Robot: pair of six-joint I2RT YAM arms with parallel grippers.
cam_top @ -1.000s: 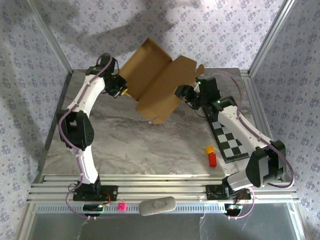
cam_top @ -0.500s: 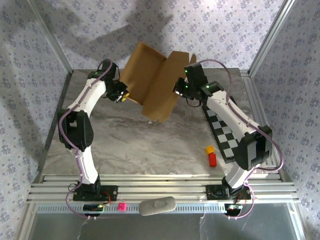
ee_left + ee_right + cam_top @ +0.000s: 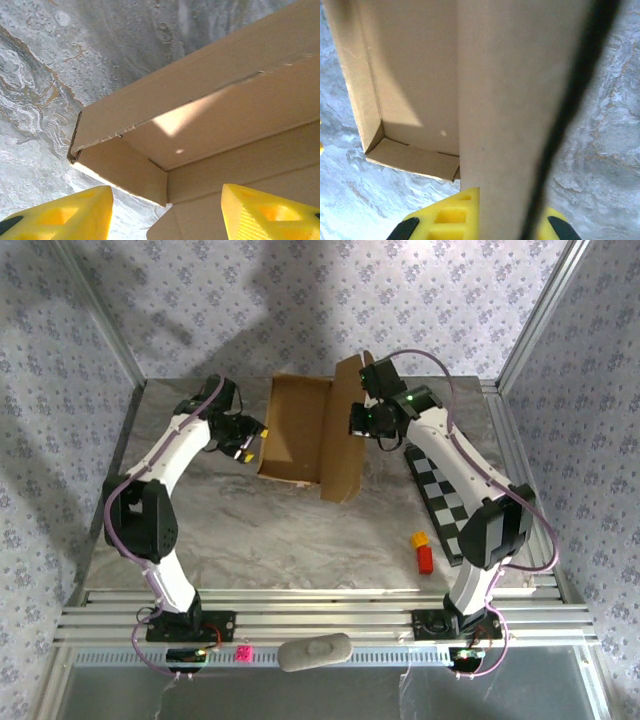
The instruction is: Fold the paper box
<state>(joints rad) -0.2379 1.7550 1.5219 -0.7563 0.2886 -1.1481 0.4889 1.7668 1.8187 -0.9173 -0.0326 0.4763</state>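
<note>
The paper box (image 3: 296, 430), plain brown cardboard, lies open on the marble table with its wide lid panel (image 3: 345, 440) standing up along its right side. My right gripper (image 3: 360, 420) is shut on the top edge of that panel; in the right wrist view the panel (image 3: 515, 110) runs down between the yellow fingers (image 3: 445, 220). My left gripper (image 3: 247, 441) is open at the box's left wall. In the left wrist view its fingers (image 3: 60, 215) stand wide apart, with the box's corner and low wall (image 3: 150, 165) just ahead of them.
A black-and-white checkered board (image 3: 450, 510) lies at the right, with a yellow block (image 3: 419, 538) and a red block (image 3: 425, 559) by its near corner. Metal rails (image 3: 320, 605) run along the near edge. Metal frame posts and patterned walls close in the table on three sides.
The box came down from mid-air and now rests flat on the table. My left gripper opened and let go of it. My right gripper shut on the lid panel and swung it upright.
</note>
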